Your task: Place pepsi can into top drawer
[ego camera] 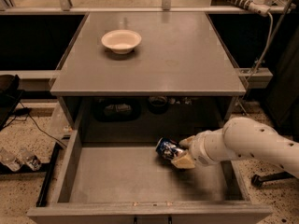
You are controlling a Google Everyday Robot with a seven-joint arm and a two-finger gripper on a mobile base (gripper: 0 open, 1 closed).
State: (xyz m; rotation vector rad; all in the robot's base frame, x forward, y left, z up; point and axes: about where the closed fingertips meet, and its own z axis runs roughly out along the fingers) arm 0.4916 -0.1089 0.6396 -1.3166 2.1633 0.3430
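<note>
Pepsi can (167,149): likely light, with thin dentable walls and a smooth, slippery skin; best gripped across the mid-body. Location: tilted, low inside the open top drawer (117,176), right of centre. The gripper (179,154) is opening around its body.

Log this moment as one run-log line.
phase: placing | end effector: opening on pepsi can, inside open top drawer, right side | can: tilted, being released | bowl: on cabinet top
</note>
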